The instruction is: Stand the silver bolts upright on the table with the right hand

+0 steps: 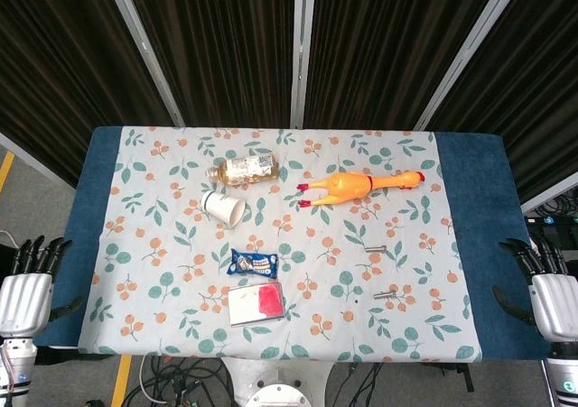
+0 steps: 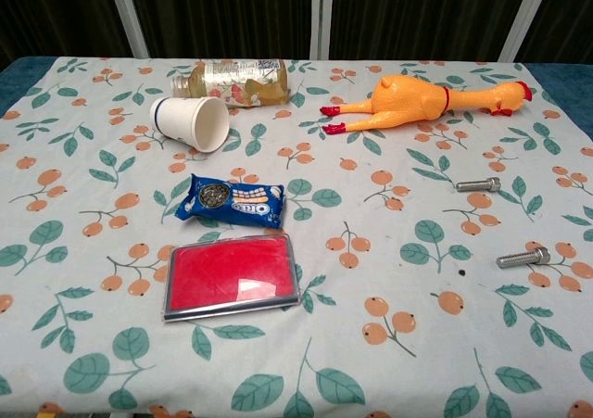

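Dark curtains behind, floral cloth on the surface (image 1: pixel 135 168). Both silver bolts lie flat around 4 o'clock: far bolt (image 2: pixel 478 185), near bolt (image 2: pixel 523 258). Small, stiff, slick steel, probably rolls; I'd pinch the shank near the head. Right hand (image 1: pixel 553 297) and left hand (image 1: pixel 25 291) hold nothing, fingers apart.

Both silver bolts (image 2: pixel 479 185) (image 2: pixel 523 258) lay flat on the right part of the counter (image 1: pixel 470 245), with bare cloth all around them and out to the right edge where the right hand (image 1: pixel 553 300) waited. The rubber chicken (image 2: pixel 422 103) lay well behind them. The cup (image 2: pixel 191 122), bottle (image 2: pixel 236 80), cookie packet (image 2: pixel 232 200) and red box (image 2: pixel 230 275) crowded the left-centre, well apart from the bolts.
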